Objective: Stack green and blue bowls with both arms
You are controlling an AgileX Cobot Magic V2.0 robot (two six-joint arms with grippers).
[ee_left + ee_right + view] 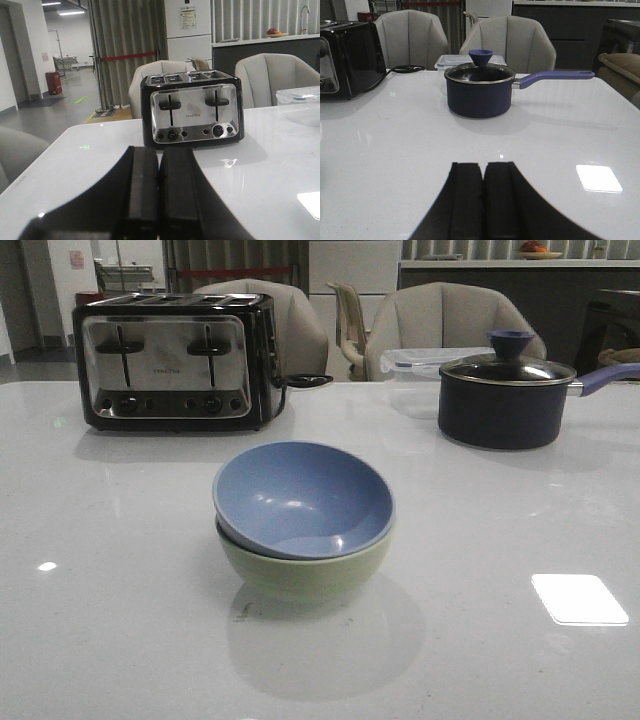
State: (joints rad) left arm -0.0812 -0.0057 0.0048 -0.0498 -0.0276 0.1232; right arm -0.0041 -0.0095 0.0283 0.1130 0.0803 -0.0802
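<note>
Blue bowl (300,495): front view, nested inside the green one, tilted a little so its left rim rides higher.
Green bowl (305,572): front view, upright on the white table (120,620), about midway between the left and right edges and nearer the front edge than the back.
Arms in front view: neither hand shows here.
Toaster (175,360): front view, chrome and black, at the back left of the table, well apart from the bowls.
Saucepan (505,400): front view, dark with a glass lid, at the back right, its handle pointing toward the right edge; a clear lidded box (420,360) sits just behind it.
Left hand (159,192): left wrist view, its two black fingers pressed together with nothing between them, well above the table and facing the toaster (192,110); no bowl in this view.
Right hand (483,197): right wrist view, fingers likewise closed flat against each other and empty, facing the saucepan (480,92); no bowl in this view either.
</note>
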